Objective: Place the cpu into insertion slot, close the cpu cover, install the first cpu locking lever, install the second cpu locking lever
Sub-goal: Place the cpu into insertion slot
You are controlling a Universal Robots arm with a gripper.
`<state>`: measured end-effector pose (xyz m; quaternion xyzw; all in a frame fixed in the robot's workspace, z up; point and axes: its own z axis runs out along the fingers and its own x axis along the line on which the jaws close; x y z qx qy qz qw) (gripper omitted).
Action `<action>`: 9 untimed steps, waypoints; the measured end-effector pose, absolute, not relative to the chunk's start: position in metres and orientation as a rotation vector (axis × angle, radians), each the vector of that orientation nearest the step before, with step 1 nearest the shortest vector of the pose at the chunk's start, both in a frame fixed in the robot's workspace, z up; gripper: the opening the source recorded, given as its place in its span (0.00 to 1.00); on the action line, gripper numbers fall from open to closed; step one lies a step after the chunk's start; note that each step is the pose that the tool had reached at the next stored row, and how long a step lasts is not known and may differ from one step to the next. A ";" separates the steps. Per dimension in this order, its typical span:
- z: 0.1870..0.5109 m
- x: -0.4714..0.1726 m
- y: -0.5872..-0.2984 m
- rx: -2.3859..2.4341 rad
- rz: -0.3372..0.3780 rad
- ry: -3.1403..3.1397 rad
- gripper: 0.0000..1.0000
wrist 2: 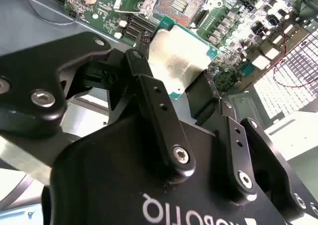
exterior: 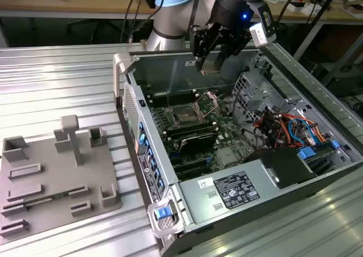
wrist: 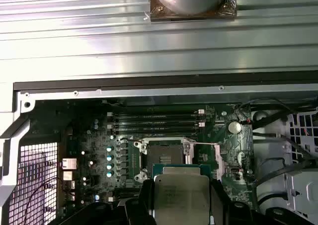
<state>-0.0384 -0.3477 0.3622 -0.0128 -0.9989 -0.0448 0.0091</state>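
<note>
end effector (wrist 2: 175,80) pinches the cpu (wrist: 181,197), lower edge cut off.

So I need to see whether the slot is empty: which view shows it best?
The first wrist view: it looks square onto the slot, dark centre bare, though the held cpu hides one edge. The second wrist view crops the slot; the exterior view shows the slot far off, at a slant.
</note>
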 end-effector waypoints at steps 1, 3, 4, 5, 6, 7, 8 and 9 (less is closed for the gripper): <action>0.362 -0.038 -0.348 -0.040 -0.140 -3.120 0.55; 0.362 -0.038 -0.348 -0.040 -0.140 -3.120 0.55; 0.362 -0.038 -0.348 -0.040 -0.140 -3.120 0.55; 0.362 -0.038 -0.348 -0.040 -0.140 -3.120 0.55; 0.362 -0.038 -0.348 -0.040 -0.140 -3.120 0.55; 0.362 -0.038 -0.348 -0.040 -0.139 -3.120 0.55; 0.362 -0.038 -0.348 -0.041 -0.139 -3.120 0.55; 0.362 -0.038 -0.348 -0.049 -0.138 -3.120 0.55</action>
